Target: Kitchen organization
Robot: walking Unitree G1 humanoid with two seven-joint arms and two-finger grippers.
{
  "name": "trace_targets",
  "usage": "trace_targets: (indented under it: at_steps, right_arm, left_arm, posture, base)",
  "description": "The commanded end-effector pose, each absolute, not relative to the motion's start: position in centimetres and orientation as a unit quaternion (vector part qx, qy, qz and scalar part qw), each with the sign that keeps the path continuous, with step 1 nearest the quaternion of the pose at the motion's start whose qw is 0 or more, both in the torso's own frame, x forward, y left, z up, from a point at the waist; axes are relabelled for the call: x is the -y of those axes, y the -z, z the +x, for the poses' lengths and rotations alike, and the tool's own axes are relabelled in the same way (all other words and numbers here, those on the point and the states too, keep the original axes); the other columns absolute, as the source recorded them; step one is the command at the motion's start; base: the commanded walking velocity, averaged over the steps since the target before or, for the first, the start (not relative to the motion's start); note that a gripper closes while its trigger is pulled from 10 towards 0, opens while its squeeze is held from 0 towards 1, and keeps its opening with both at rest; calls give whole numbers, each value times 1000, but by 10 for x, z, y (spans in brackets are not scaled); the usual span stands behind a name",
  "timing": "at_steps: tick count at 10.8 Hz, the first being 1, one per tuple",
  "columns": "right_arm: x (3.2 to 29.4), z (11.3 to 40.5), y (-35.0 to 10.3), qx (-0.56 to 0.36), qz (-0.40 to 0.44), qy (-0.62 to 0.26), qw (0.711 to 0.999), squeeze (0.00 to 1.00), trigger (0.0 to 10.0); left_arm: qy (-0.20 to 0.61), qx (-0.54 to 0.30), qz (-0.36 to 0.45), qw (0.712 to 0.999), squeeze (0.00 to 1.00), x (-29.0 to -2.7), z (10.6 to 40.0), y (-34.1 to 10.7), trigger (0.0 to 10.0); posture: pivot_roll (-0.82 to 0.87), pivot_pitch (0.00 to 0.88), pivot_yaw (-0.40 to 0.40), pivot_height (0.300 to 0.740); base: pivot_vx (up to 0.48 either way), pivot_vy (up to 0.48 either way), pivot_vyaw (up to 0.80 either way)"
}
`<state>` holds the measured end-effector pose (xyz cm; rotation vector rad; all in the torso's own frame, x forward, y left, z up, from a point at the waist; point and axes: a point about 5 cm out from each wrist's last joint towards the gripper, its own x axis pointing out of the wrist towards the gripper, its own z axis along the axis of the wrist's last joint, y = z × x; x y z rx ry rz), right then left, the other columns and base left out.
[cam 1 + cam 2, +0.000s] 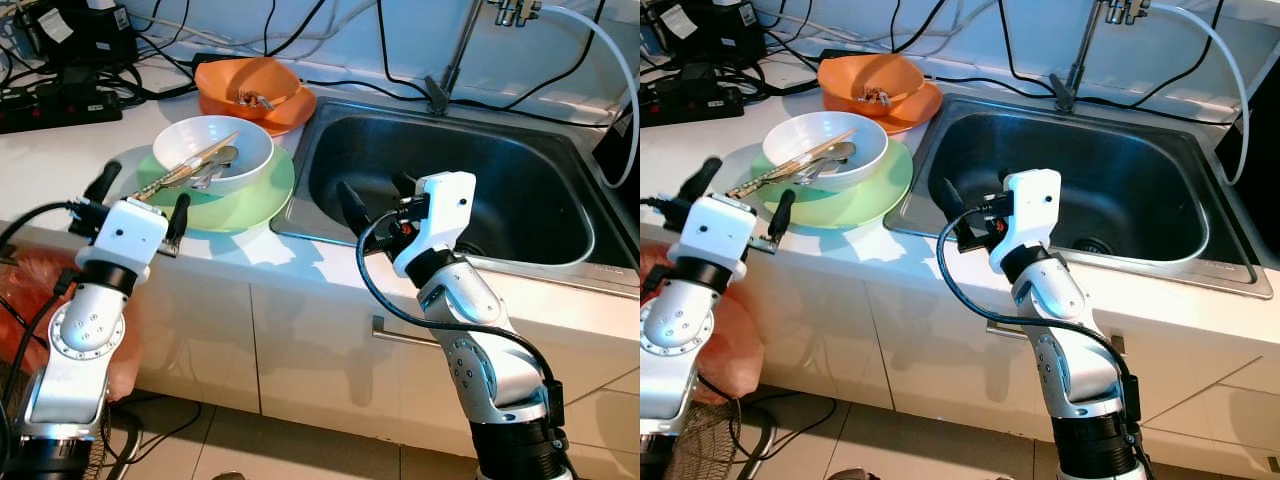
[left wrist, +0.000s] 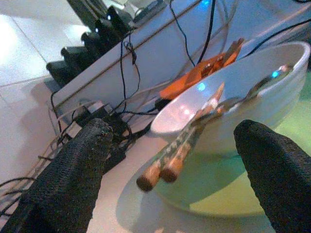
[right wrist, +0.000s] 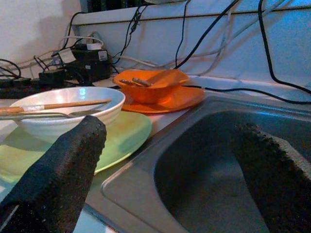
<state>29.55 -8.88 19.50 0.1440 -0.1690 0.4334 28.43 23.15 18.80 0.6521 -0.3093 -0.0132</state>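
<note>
On the counter's front edge, white bowl (image 1: 214, 150) with chopsticks (image 1: 185, 167) sits on green plate (image 1: 222, 189). Left gripper (image 1: 141, 201), fingers apart, empty, hovers just before it. Right gripper (image 1: 378, 198), fingers spread, empty, over the sink's (image 1: 560, 255) front rim.

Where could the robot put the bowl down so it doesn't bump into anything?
The sink basin looks bare, so that is the roomiest spot. There is also a bare strip of counter between the green plate and the power strips. The back is crowded: the orange bowl, cables and plugs sit close together there.
</note>
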Motion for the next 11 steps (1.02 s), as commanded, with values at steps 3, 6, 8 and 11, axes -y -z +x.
trace_targets:
  at_steps: [3, 6, 8, 11]
  right_arm:
    - [92, 297, -195, 87, 69, -204, 973, 0, 10000]
    - [92, 296, -194, 87, 71, -203, 973, 0, 10000]
    - [92, 296, -194, 86, 72, -201, 973, 0, 10000]
    - [92, 296, -193, 84, 72, -203, 973, 0, 10000]
  left_arm:
    - [29, 165, 329, 929, 0, -224, 289, -190, 10000]
    - [44, 176, 328, 927, 0, -217, 291, -191, 0]
    - [44, 177, 328, 927, 0, -217, 290, -191, 2549]
    - [32, 163, 346, 923, 0, -224, 286, -185, 10000]
  posture:
    - [114, 40, -45, 740]
    - [111, 42, -41, 740]
    - [111, 45, -42, 740]
    - [113, 46, -45, 740]
  base:
    - [0, 0, 0]
    - [0, 0, 0]
    - [0, 0, 0]
    - [0, 0, 0]
